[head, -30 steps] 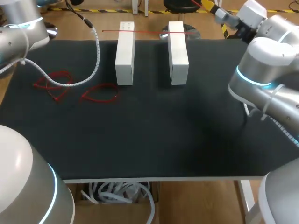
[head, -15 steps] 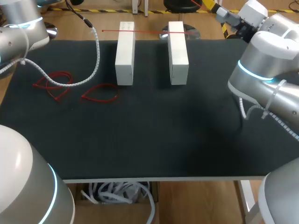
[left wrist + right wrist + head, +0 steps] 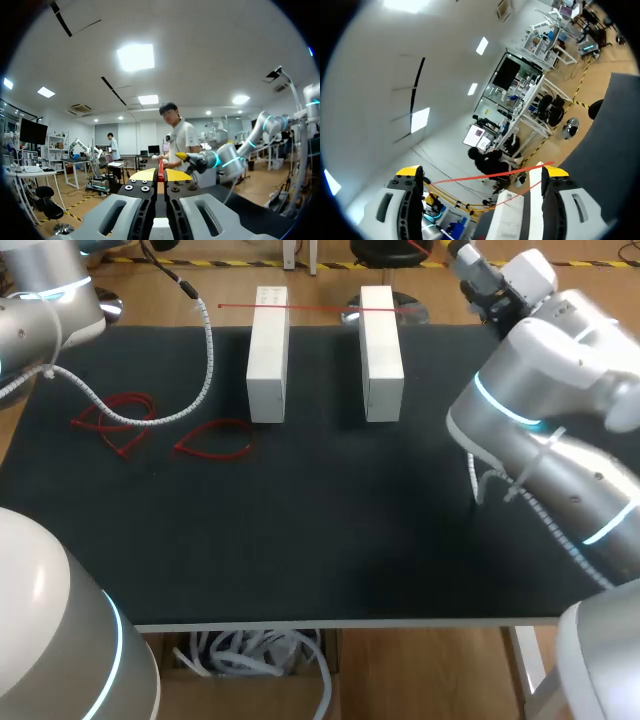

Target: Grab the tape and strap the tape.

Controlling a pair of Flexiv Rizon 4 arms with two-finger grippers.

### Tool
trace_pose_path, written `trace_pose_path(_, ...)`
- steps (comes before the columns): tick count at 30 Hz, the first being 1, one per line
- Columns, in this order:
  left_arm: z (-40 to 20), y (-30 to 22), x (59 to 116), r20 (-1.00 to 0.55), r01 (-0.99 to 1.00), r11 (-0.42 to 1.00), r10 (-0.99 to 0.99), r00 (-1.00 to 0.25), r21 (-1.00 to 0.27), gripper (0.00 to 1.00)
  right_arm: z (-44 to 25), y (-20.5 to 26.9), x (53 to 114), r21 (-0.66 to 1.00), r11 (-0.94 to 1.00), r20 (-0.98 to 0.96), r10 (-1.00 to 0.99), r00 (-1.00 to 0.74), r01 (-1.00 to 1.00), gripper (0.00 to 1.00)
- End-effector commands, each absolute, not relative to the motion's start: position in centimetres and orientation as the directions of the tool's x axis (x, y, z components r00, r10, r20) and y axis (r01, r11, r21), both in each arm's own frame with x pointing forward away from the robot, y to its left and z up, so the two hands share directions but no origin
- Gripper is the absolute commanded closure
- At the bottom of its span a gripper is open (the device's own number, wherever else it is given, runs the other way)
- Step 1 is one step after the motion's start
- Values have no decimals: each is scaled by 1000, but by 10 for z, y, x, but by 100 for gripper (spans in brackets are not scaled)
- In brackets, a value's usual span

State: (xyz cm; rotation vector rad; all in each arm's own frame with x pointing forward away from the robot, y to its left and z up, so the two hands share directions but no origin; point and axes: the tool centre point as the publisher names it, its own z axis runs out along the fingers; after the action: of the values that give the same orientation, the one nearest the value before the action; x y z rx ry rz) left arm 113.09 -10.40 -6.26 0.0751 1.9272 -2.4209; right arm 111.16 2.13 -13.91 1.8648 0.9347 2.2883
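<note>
A thin red tape [image 3: 315, 308] lies stretched across the far tops of two white blocks [image 3: 267, 355] [image 3: 380, 352]. In the left wrist view my left gripper [image 3: 160, 175] is shut, with the red tape [image 3: 160, 171] pinched between its yellow tips; this gripper is outside the head view. My right gripper [image 3: 482, 171] stands wide open, and the red tape [image 3: 490, 176] runs across the gap between its fingers without touching either. Beyond those fingers I see the white blocks [image 3: 507, 215]. My right arm [image 3: 540, 390] comes in at the right, its wrist up by the table's far edge.
Two loose red tape loops [image 3: 115, 418] [image 3: 215, 440] lie on the black table mat [image 3: 320, 530] at the left. A white spiral cable [image 3: 205, 360] from my left arm hangs over the mat's far left part.
My right arm has swung leftward, its elbow closer to the right block and its wrist shifted slightly left at the far edge. The tape, blocks and left arm have not moved.
</note>
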Motion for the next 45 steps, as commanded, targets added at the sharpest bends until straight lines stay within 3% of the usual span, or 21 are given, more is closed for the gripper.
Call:
trace_pose_path(1, -63, -104, 1132, -68, 67, -224, -4, -998, -972, 100, -157, 28, 1112, 110, -992, 845, 128, -519, -66, 0)
trace_pose_path(12, -63, -104, 1132, -68, 67, -224, -4, -998, -972, 100, -155, 38, 1122, 159, -986, 885, 167, -435, -55, 0)
trace_pose_path(15, -63, -104, 1132, -68, 67, -224, -4, -998, -972, 100, -149, 40, 1121, 352, -936, 893, 331, -306, 15, 0)
trace_pose_path(39, -63, -104, 1132, -68, 67, -224, -4, -998, -972, 100, -149, 40, 1121, 352, -936, 893, 331, -306, 15, 0)
trace_pose_path(45, -63, -104, 1132, -68, 67, -224, -4, -998, -972, 100, -151, 31, 1115, 161, -980, 938, 188, -291, -113, 0)
